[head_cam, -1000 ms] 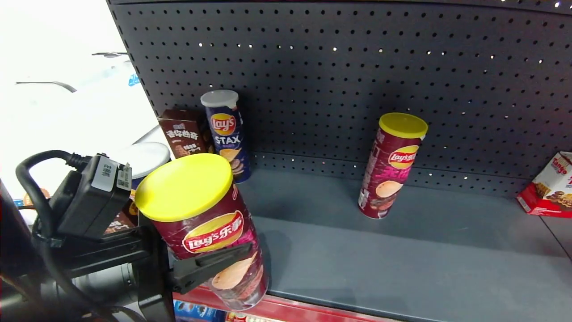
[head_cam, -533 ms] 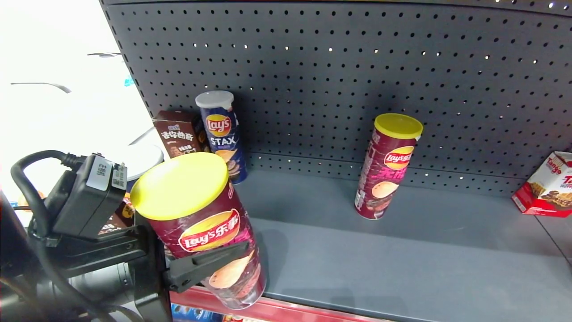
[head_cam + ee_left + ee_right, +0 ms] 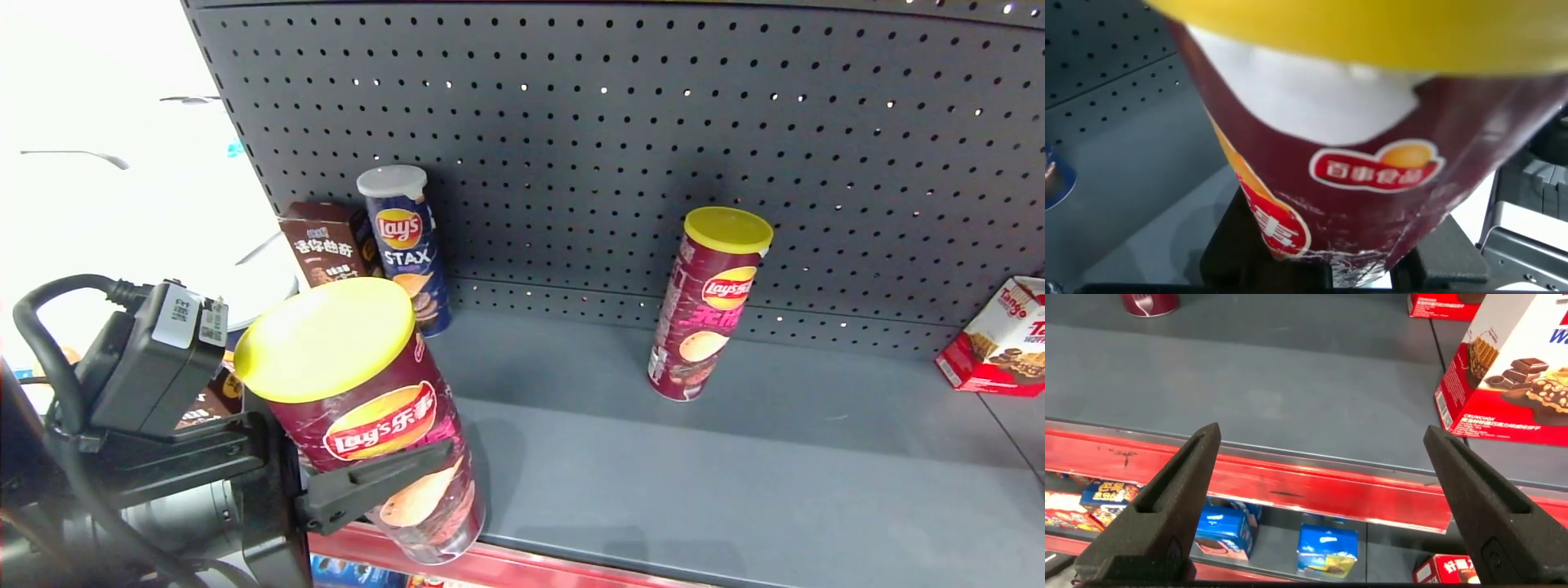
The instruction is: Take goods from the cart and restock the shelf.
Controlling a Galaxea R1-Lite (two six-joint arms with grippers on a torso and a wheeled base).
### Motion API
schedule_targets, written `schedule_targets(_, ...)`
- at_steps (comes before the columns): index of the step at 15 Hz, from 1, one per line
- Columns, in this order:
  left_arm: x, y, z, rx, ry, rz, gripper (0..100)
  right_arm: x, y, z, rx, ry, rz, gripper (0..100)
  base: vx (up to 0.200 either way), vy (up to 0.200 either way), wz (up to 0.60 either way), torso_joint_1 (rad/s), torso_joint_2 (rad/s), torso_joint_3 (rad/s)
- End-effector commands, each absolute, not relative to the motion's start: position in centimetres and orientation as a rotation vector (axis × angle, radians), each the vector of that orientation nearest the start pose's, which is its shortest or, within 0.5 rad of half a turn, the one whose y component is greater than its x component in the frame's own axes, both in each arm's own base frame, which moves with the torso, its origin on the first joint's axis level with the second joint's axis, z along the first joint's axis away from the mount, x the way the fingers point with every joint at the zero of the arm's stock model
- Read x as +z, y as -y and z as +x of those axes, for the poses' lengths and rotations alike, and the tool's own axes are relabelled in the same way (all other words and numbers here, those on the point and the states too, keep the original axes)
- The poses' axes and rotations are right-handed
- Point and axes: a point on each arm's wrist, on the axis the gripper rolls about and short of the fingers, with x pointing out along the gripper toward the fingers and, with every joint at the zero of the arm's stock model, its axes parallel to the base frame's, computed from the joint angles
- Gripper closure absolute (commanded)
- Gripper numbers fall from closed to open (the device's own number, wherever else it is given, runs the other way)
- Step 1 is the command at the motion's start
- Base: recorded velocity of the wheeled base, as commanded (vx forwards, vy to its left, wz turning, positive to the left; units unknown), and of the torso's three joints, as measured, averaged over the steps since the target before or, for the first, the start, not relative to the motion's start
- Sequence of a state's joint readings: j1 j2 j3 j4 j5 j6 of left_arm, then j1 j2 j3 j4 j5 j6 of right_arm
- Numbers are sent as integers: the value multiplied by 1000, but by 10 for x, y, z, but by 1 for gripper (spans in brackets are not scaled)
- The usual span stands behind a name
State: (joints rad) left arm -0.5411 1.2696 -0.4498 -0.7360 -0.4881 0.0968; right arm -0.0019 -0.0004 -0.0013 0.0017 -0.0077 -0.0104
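Observation:
My left gripper (image 3: pixel 326 482) is shut on a maroon chip can with a yellow lid (image 3: pixel 371 416), upright and slightly tilted at the shelf's front left edge. The left wrist view has the same can (image 3: pixel 1372 163) close up between the fingers. A second maroon can with a yellow lid (image 3: pixel 709 302) stands on the grey shelf (image 3: pixel 694 482) near the pegboard back. A blue chip can with a grey lid (image 3: pixel 404 245) stands at the back left. My right gripper (image 3: pixel 1323 506) is open, hanging in front of the shelf's red front rail (image 3: pixel 1315 478).
A brown box (image 3: pixel 322 241) stands left of the blue can. A red and white wafer box (image 3: pixel 992 343) lies at the shelf's right, with another wafer box (image 3: pixel 1507 367) nearer the front in the right wrist view. Blue packets (image 3: pixel 1229 531) sit on the lower shelf.
The head view shifted slightly between the earliest frame and now. The left gripper with its can stayed still.

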Motion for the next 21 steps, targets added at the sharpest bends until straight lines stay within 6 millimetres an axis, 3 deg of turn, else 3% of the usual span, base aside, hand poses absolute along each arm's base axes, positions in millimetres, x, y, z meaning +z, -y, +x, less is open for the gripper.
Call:
schedule_targets(1,201,104,153,-1032,-40,90,100,76,0,-23,-9,0,-11,0,0,0,0,0,0,0)
schedule_targets(21,196,100,147,-1031,-51,91,100,75,0,-23,-9,-2,-11,0,0,0,-30,0,0,0)
